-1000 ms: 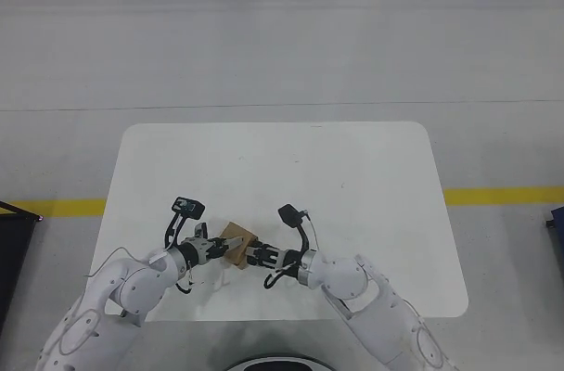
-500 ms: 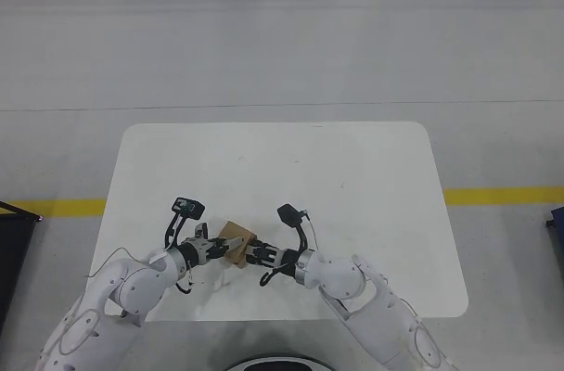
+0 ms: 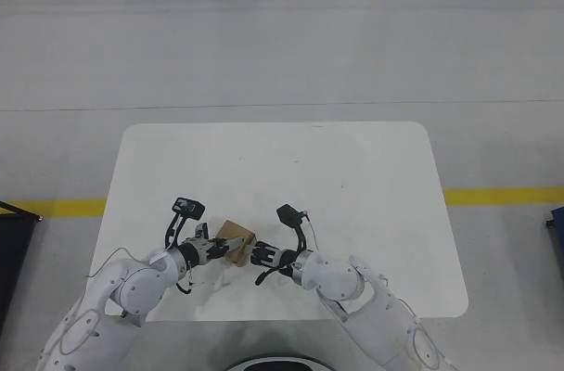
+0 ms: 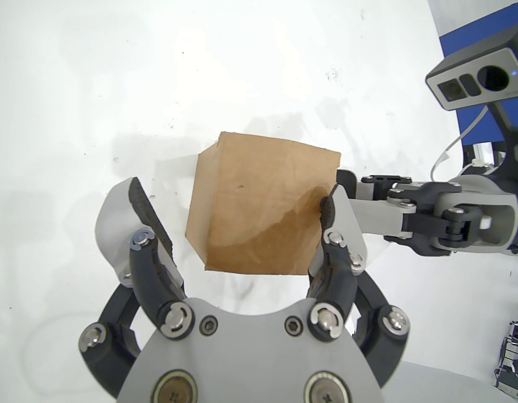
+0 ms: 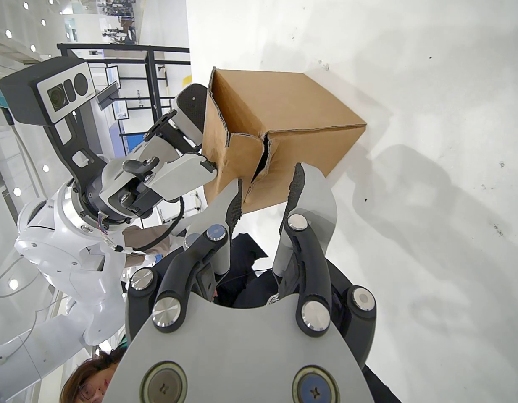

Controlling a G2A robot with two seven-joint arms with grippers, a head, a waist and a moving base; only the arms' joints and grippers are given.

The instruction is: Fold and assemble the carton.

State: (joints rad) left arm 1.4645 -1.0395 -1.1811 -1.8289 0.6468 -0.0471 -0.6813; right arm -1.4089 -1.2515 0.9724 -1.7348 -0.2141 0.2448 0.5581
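- A small brown cardboard carton (image 3: 234, 231), close to a cube, sits on a white worktop with rounded corners (image 3: 356, 176). It is in the half nearer the robot and left of the middle, clear of every edge.
- The two arms meet at the carton from opposite sides, both low over the worktop.
- The left gripper (image 4: 232, 197) is spread wide and straddles the carton. One fingertip (image 4: 328, 207) touches a side wall; the other (image 4: 137, 194) stands just apart from the opposite wall.
- The right gripper (image 5: 267, 188) faces the flapped end, where a ragged seam between two flaps gapes slightly. Its jaws are parted only narrowly, and the lower edge of that end shows between the tips.
- The key relation: the unclosed seam points toward the right gripper and away from the left, which looks onto plain walls.
- The carton has no clear long axis, and both grippers are about equally near.
- Judging from this, the right gripper is placed to work the flaps while the left braces the body.
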